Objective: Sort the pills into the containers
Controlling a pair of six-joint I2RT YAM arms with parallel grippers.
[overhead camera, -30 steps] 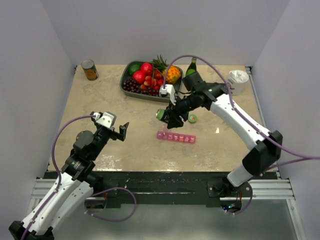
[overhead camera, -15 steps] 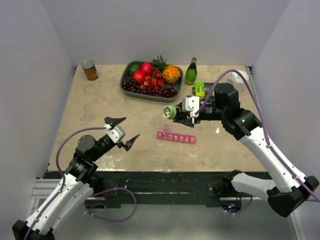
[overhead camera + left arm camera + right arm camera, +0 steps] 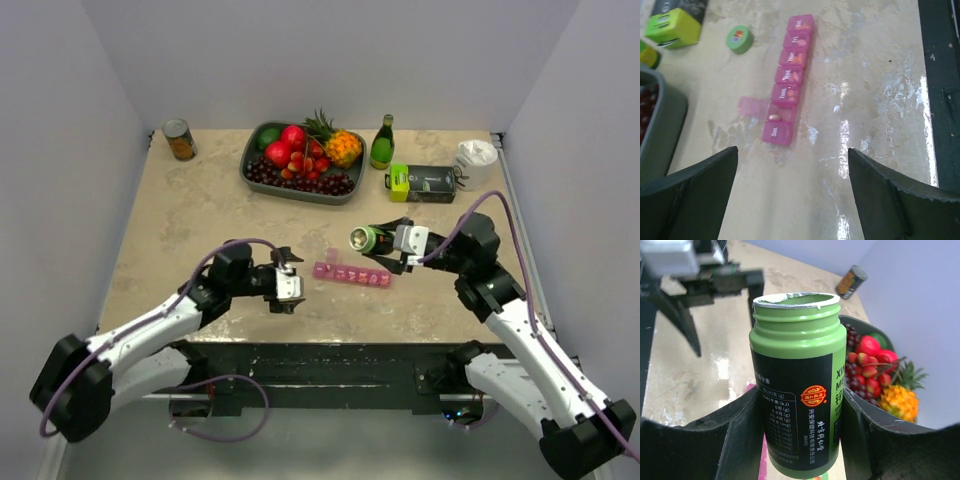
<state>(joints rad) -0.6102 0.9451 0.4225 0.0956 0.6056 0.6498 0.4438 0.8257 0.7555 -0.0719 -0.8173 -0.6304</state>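
Left gripper hovers low near the tabletop's near edge, jaws spread wide and holding nothing. It is aimed at the left end of the pill organizer. My reading is that it is staged to steady the strip or work a lid. The organizer is one strip lying flat near the middle of the tabletop, parallel to the near edge. I count seven compartments: six lids down and one, second from the left end, flipped open with a pill showing inside. Orange shapes show through several closed lids. Just beyond it, the right gripper pinches one green pill bottle around its body. The bottle is uncapped, lifted off the surface and tipped with its mouth toward the left. I judge this is meant for pouring into the open cell. One green cap lies loose past the strip. Toward the far edge are one green-and-black box, one fruit tray and one glass bottle. One can stands at the far left corner.
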